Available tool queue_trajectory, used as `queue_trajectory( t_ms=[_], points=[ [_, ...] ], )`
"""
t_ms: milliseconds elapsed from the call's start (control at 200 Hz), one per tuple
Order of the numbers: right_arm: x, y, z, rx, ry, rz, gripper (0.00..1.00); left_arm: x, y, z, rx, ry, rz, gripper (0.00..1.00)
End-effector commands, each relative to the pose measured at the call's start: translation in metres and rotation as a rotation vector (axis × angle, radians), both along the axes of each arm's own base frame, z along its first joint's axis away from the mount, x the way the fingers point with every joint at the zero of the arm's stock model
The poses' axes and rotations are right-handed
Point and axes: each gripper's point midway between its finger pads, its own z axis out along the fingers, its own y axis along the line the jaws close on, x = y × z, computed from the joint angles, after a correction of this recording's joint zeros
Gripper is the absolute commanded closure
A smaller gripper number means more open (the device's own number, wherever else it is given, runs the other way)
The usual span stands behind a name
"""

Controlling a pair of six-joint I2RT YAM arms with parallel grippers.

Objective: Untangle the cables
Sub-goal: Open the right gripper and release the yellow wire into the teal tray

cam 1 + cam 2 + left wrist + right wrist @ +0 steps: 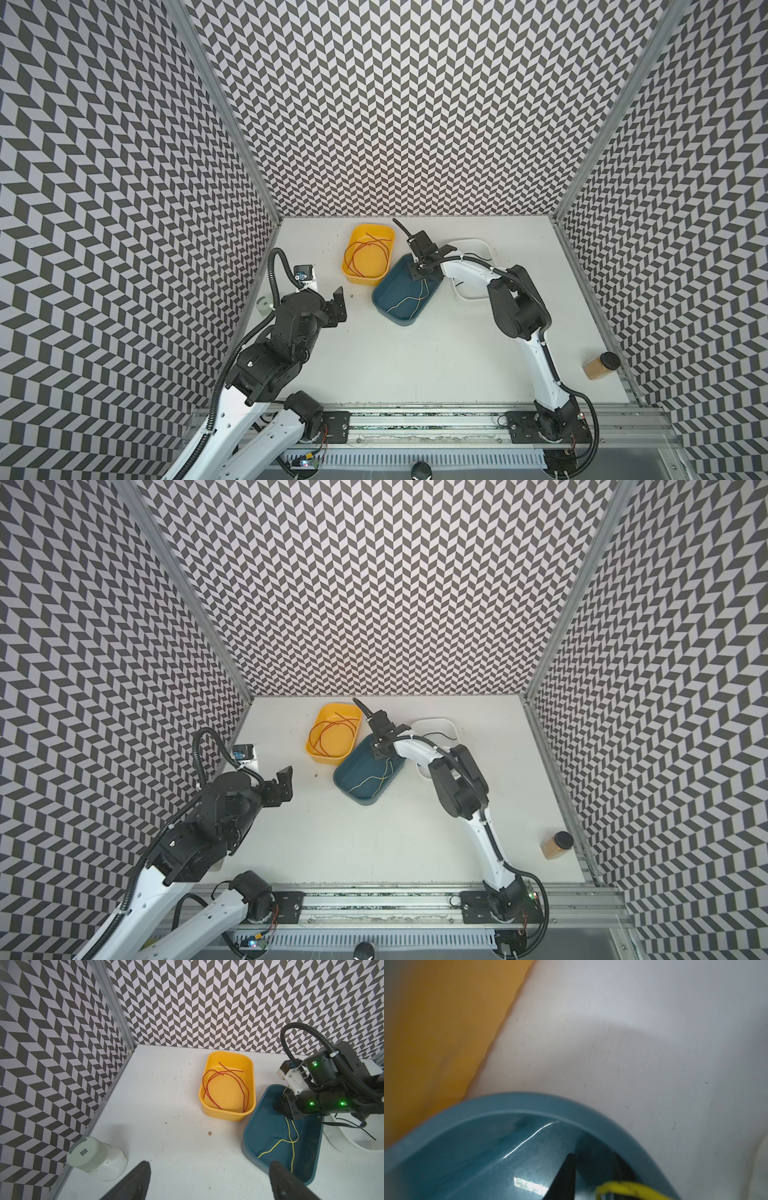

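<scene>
Red and orange cables (368, 253) (226, 1084) lie looped in the yellow tray (360, 279). A yellow cable (291, 1140) (409, 301) lies in the blue tray (384, 307) (345, 785). A thin black cable (471, 255) lies in the white tray (485, 249). My right gripper (417, 272) (380, 750) (592, 1155) is down at the blue tray's far end. Its jaws stand a little apart, and the yellow cable's end (629, 1185) curls just in front of them. My left gripper (338, 303) (284, 781) (209, 1165) hangs wide open and empty over bare table, left of the trays.
A clear jar with a pale lid (91, 1153) stands by the left wall. A brown-filled jar with a black lid (600, 365) sits at the right edge. Patterned walls enclose three sides; the arms' rail (415, 424) runs along the front.
</scene>
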Motion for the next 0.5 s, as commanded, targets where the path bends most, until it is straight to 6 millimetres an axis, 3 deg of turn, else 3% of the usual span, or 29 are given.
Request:
queue_trajectory(
  t_ms=[0,105,275,496],
  points=[
    [0.003,-0.006,0.021,-0.018,-0.04,0.005,0.59,0.001,0.002,-0.003,-0.003,0.003,0.013,0.1],
    [0.001,-0.003,0.031,-0.007,-0.05,0.025,0.53,0.0,0.003,-0.004,-0.002,0.004,0.014,0.1],
    [0.002,-0.001,0.065,0.027,-0.1,0.018,0.46,0.001,0.003,-0.004,-0.004,0.003,0.018,0.1],
    [0.005,-0.01,0.097,0.011,-0.159,-0.015,0.39,0.001,0.003,-0.004,-0.003,0.005,0.018,0.1]
  ],
)
